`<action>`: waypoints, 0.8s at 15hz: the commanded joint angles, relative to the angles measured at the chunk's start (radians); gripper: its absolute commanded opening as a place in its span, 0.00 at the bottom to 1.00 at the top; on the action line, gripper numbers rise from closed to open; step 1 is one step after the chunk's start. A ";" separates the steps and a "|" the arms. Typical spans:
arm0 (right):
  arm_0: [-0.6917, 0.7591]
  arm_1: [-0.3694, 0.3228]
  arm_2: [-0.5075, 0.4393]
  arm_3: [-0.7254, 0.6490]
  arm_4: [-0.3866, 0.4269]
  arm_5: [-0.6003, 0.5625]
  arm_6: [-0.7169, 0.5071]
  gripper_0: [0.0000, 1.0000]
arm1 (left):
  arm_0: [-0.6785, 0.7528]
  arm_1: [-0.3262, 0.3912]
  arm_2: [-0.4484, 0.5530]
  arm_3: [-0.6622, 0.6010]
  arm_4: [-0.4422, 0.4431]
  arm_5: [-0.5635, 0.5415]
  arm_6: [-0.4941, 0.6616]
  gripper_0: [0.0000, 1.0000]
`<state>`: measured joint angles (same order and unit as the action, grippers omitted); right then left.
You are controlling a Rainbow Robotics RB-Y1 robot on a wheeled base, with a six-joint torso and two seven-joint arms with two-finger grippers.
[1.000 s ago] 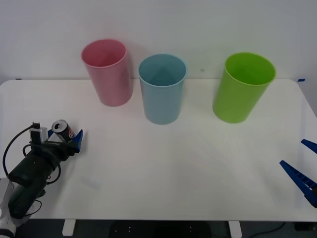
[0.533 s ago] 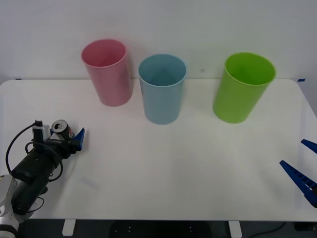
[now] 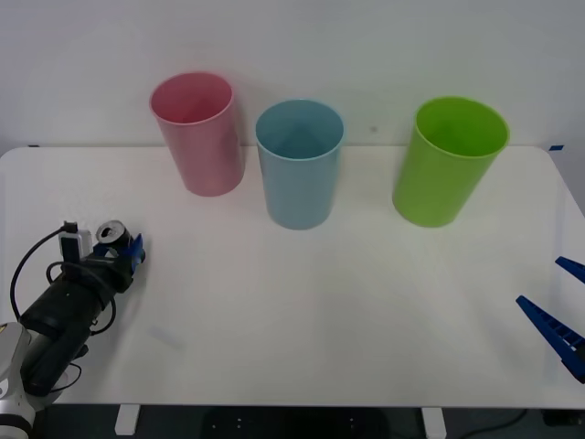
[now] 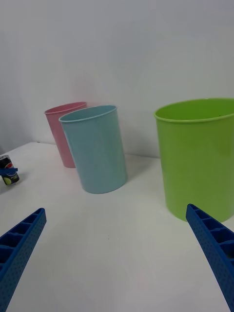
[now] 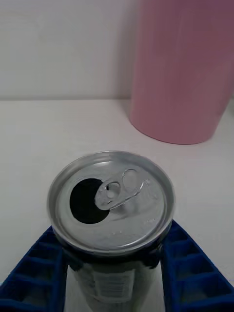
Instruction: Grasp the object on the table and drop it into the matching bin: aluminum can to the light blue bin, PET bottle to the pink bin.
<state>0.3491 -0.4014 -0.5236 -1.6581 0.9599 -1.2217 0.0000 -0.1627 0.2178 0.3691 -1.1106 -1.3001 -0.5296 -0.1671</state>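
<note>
The small black aluminium can with the silver top [image 3: 111,233] is clamped between the blue ribbed fingers of the left gripper [image 3: 125,249] at the lower left of the front frame, on the white counter [image 3: 302,320]. The grasp appears made. Next, a lift and carry to the tall light blue plastic bin [image 3: 299,165] at upper centre is called for. The right gripper [image 3: 559,306] is parked at lower right, fingers spread wide.

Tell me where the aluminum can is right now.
In the front view, the aluminum can stands near the table's left edge, between the left gripper's blue fingers, in front of and left of the pink bin.
</note>
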 commanded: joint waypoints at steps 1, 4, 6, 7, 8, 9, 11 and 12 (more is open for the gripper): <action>0.000 0.000 0.000 0.000 0.000 0.000 0.000 1.00 | 0.000 0.000 -0.001 -0.002 0.001 -0.001 0.004 0.00; 0.000 0.000 0.000 0.000 0.000 0.000 0.000 1.00 | 0.002 0.002 -0.002 -0.002 0.007 0.000 0.004 0.00; 0.000 0.000 0.000 0.000 0.000 0.000 0.000 1.00 | 0.002 0.002 -0.004 -0.002 0.012 -0.001 0.004 0.00; 0.000 0.000 0.000 0.000 0.000 0.000 0.000 1.00 | 0.002 0.002 -0.006 -0.002 0.015 -0.003 0.004 0.00; 0.000 0.000 0.000 0.000 0.000 0.000 0.000 1.00 | 0.003 0.003 -0.006 -0.002 0.024 -0.020 0.004 0.00; 0.000 0.000 0.000 0.000 0.000 0.000 0.000 1.00 | 0.006 0.011 -0.006 -0.008 0.050 -0.047 0.008 0.00; 0.000 0.000 0.000 0.000 0.000 0.000 0.000 1.00 | 0.031 0.026 -0.015 -0.048 0.087 -0.089 0.021 0.00; 0.000 0.000 0.000 0.000 0.000 0.000 0.000 1.00 | 0.052 0.028 -0.015 -0.086 0.102 -0.102 0.029 0.00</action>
<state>0.3491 -0.4014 -0.5236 -1.6581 0.9599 -1.2217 0.0001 -0.1252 0.2435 0.3549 -1.1704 -1.2092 -0.6206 -0.1439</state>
